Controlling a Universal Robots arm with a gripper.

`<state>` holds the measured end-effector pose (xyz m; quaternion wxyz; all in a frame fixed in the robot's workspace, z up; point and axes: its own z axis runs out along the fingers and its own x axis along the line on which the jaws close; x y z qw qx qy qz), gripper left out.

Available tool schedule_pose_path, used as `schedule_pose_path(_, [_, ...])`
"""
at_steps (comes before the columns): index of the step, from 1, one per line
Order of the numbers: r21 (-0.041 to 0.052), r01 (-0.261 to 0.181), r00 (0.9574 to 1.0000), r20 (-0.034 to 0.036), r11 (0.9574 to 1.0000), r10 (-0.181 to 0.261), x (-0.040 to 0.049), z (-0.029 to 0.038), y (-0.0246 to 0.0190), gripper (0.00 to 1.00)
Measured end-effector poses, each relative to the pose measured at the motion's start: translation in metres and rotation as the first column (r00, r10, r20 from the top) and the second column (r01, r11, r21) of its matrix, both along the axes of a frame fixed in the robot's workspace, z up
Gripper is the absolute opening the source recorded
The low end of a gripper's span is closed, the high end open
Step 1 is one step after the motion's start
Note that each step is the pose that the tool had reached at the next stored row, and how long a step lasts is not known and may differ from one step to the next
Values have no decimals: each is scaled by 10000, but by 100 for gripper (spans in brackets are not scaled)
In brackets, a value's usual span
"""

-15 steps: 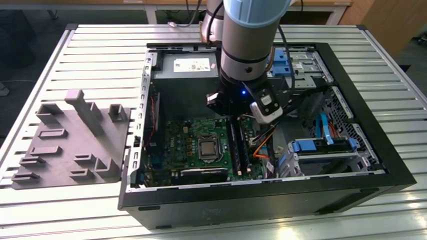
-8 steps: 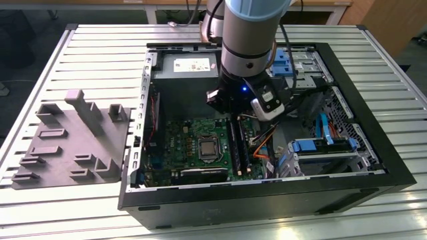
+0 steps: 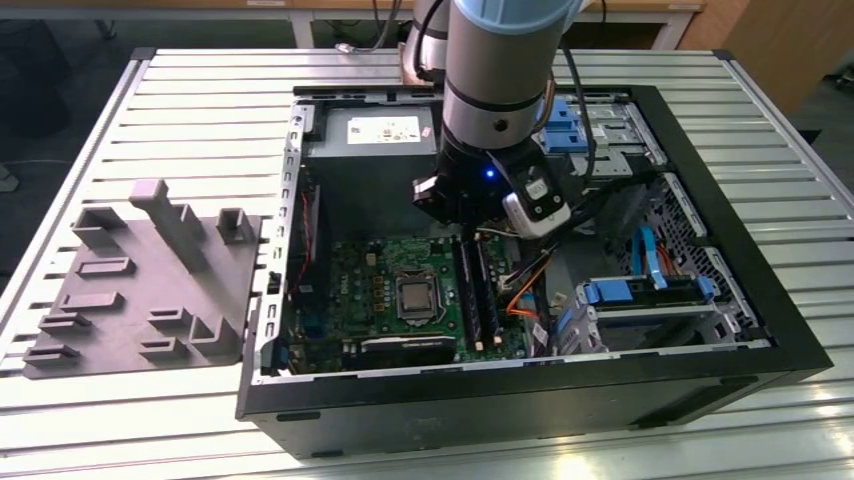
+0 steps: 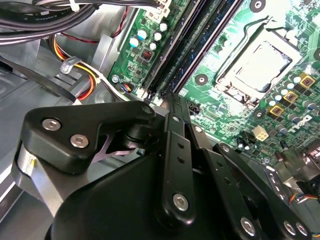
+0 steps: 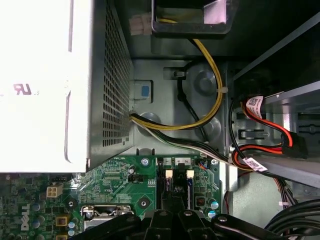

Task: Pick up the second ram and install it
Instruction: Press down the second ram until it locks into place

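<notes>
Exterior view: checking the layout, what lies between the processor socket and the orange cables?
The black memory sockets on the green motherboard, in the exterior view.

Your exterior view looks down from above and in front of the open computer case [image 3: 534, 380], taking in the whole table [image 3: 200, 120], with the grey fixture block [image 3: 147, 280] at the exterior view's left. Both wrist views sit close inside the case, looking past the gripper linkage [image 4: 175, 165] at the green motherboard [image 5: 115, 180]. They share the memory sockets [image 4: 185, 55] and the processor socket [image 4: 255, 65].
</notes>
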<state>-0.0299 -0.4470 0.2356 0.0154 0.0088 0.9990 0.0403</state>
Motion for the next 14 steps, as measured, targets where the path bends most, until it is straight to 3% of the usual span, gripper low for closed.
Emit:
schedule_pose_path(11, [-1,-1,10000,0,10000,1,0,0,-21,11])
schedule_pose_path(13, [-1,-11,10000,1,10000,11,0,0,-99,11])
schedule_pose_path(14, [-1,-11,10000,0,10000,11,0,0,-101,11])
